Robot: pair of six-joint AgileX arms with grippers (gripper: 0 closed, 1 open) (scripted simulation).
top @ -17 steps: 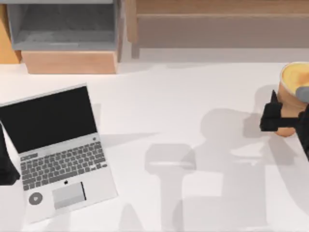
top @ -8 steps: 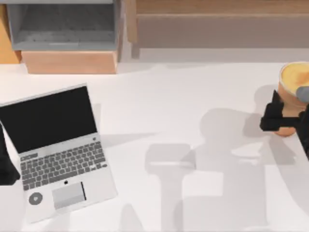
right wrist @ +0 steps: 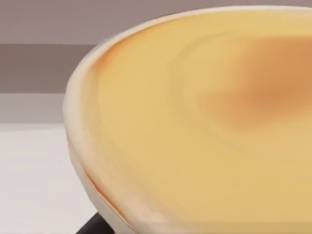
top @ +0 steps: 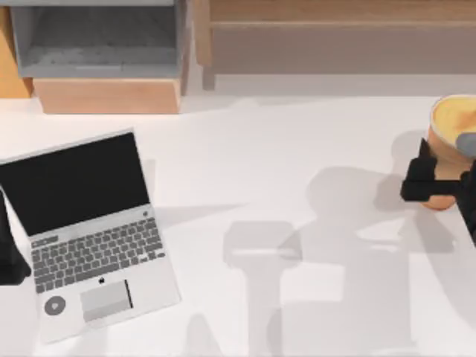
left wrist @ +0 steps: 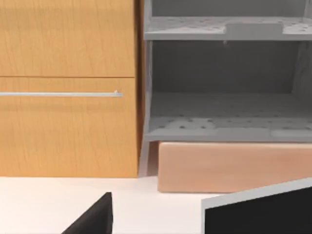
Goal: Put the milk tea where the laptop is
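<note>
The milk tea (top: 452, 126), a tapered orange-tan cup with a pale yellow round top, stands at the table's far right edge. My right gripper (top: 446, 178) is shut on the milk tea, one black finger (top: 420, 177) pressed against the cup's left side and the other hidden past the frame edge. In the right wrist view the cup's top (right wrist: 204, 122) looms very close. The open silver-grey laptop (top: 89, 230) lies at the left, its black screen toward the back; its screen corner (left wrist: 263, 209) appears in the left wrist view. My left gripper (top: 9, 256) is parked at the table's left edge beside the laptop.
A grey open shelf (top: 97, 37) over a pale wooden block (top: 108, 95) stands at the back left, next to a wooden cabinet (left wrist: 68, 87). A long brown unit (top: 335, 44) runs along the back. Bare white tabletop (top: 297, 186) lies between laptop and cup.
Almost nothing moved. The right gripper's visible finger has edged slightly closer against the cup's side; the cup stays in place and the left arm is still.
</note>
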